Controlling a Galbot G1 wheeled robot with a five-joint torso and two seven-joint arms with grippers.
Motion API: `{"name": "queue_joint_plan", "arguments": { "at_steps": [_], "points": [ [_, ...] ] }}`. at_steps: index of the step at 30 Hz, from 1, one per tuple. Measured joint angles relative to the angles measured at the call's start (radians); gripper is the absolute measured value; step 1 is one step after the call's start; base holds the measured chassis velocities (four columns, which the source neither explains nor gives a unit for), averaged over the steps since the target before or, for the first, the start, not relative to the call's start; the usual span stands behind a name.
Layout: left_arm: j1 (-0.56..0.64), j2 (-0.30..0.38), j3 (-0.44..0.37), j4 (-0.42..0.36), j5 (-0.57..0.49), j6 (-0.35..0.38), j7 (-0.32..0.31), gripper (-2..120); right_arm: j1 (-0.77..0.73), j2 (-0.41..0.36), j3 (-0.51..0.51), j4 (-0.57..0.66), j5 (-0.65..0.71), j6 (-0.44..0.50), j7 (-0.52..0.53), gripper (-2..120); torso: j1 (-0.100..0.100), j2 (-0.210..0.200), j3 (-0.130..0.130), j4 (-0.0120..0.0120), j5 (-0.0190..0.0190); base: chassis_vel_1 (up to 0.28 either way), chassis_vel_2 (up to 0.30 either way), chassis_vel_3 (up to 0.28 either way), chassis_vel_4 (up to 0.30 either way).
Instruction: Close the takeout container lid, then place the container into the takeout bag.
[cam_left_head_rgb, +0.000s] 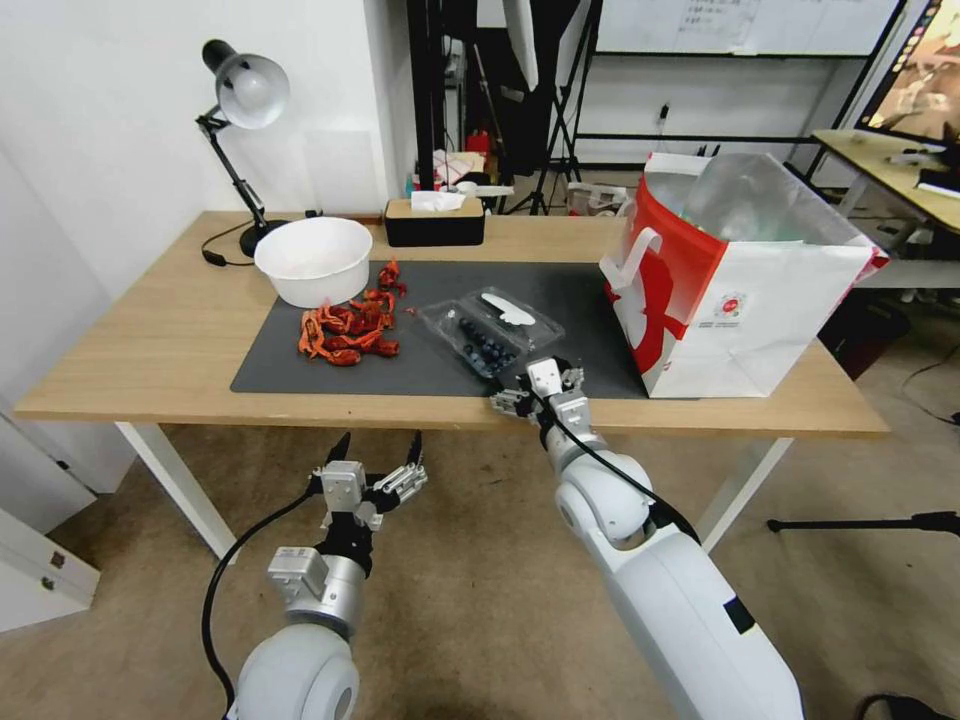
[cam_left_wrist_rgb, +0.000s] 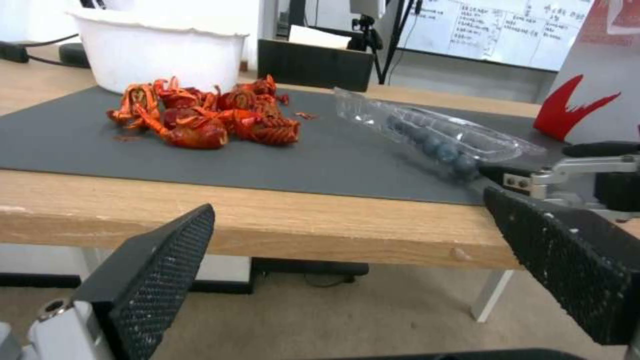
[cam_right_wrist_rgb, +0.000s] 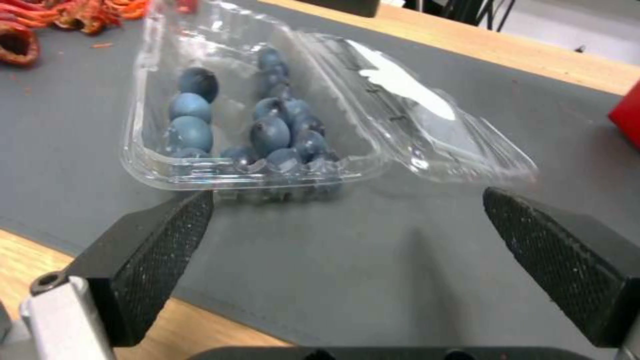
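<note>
Both grippers spread – right gripper (cam_right_wrist_rgb: 347, 240) just short of the open takeout container (cam_right_wrist_rgb: 247, 115), left gripper (cam_left_head_rgb: 378, 463) in front of the table (cam_left_head_rgb: 150, 350)

A robotics lab or test room, not a home.

In the upper middle of the head view, tripods and light stands (cam_left_head_rgb: 560, 110) stand behind the wooden table (cam_left_head_rgb: 150, 350). A whiteboard (cam_left_head_rgb: 740, 25) with writing hangs at the upper right, near a second desk (cam_left_head_rgb: 900, 170). The floor is bare, and cables lie on it at the right edge.
</note>
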Motion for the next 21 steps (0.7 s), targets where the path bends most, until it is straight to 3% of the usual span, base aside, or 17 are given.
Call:
{"name": "queue_joint_plan", "arguments": {
  "at_steps": [21],
  "points": [
    [0.016,-0.011,-0.006,-0.001,0.013,-0.012,0.000,100,0.087,0.089,-0.076,-0.082,-0.022,-0.019,0.013,100,0.000,0.000,0.000,0.0000,0.0000,0.000,0.000,0.000,0.000]
  ]
}}
